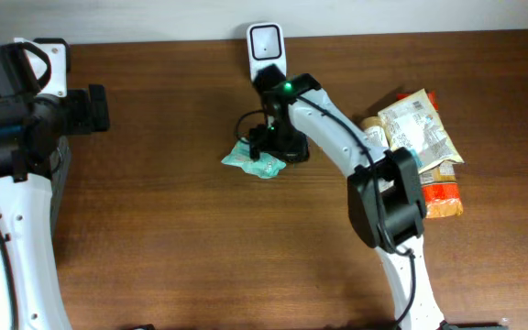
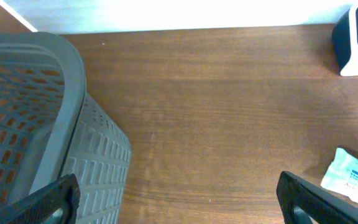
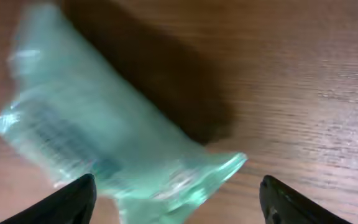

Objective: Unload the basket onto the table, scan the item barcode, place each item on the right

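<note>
Bare worktop (image 1: 191, 247) is left across the lower centre of the overhead frame. The upper centre is blocked by scanner (image 1: 266, 44) and teal packet (image 1: 255, 161) (near each other), the right by piled packets (image 1: 422, 137), the left by a grey basket (image 2: 73, 124).

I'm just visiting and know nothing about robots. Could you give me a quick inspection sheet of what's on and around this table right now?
Surface: brown wood-grain table.
Job's things: teal packet lying on the table under the right arm; white-faced scanner at the far edge.
Clutter: heap of snack packets on the right; grey basket on the left.
Grippers: left pincer open beside the basket, holding nothing; right pincer open over the teal packet, not gripping it.
Cables: black cable looping beside the right wrist.
Surroundings: white wall behind the table.
</note>
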Tool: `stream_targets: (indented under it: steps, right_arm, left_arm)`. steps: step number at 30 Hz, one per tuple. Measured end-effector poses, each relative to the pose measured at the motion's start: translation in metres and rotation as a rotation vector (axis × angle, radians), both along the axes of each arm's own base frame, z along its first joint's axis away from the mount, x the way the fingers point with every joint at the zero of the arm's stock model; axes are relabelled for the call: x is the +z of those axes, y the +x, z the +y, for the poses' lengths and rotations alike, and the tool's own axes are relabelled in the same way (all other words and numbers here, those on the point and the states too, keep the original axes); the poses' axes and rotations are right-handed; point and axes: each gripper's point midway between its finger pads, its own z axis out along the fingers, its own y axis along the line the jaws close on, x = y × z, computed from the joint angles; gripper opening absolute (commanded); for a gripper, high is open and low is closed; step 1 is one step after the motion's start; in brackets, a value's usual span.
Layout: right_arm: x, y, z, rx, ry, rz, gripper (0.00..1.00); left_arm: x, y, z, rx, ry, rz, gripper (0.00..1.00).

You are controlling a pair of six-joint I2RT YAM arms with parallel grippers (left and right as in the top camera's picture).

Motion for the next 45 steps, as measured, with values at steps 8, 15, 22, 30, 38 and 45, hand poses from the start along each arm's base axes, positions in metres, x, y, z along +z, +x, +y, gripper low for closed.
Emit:
stream_targets:
  steps: [8, 15, 22, 30, 38, 45]
  right_arm:
    - [-0.01, -0.004, 0.016, -0.087, 0.215, 0.1, 0.54]
    - [-0.008, 0.011, 0.028, 0.232, 0.301, -0.087, 0.43]
    - [-0.005, 0.0, 0.021, 0.61, 0.301, -0.174, 0.51]
    - [0.038, 0.017, 0.058, 0.813, -0.011, -0.378, 0.71]
    - [-0.004, -0.003, 0.075, 0.978, -0.412, -0.396, 0.59]
    - [-0.013, 0.004, 0.058, 0.949, -0.544, -0.385, 0.16]
  left_arm:
    - [0.0, 0.0, 0.0, 0.0, 0.0, 0.0, 0.99]
    - [0.0, 0.0, 0.0, 0.0, 0.0, 0.0, 0.99]
    - [0.0, 0.0, 0.0, 0.0, 0.0, 0.001, 0.99]
    - [0.0, 0.0, 0.0, 0.0, 0.0, 0.0, 0.99]
    - [0.0, 0.0, 0.0, 0.0, 0.0, 0.0, 0.99]
    - [0.0, 0.0, 0.0, 0.0, 0.0, 0.0, 0.99]
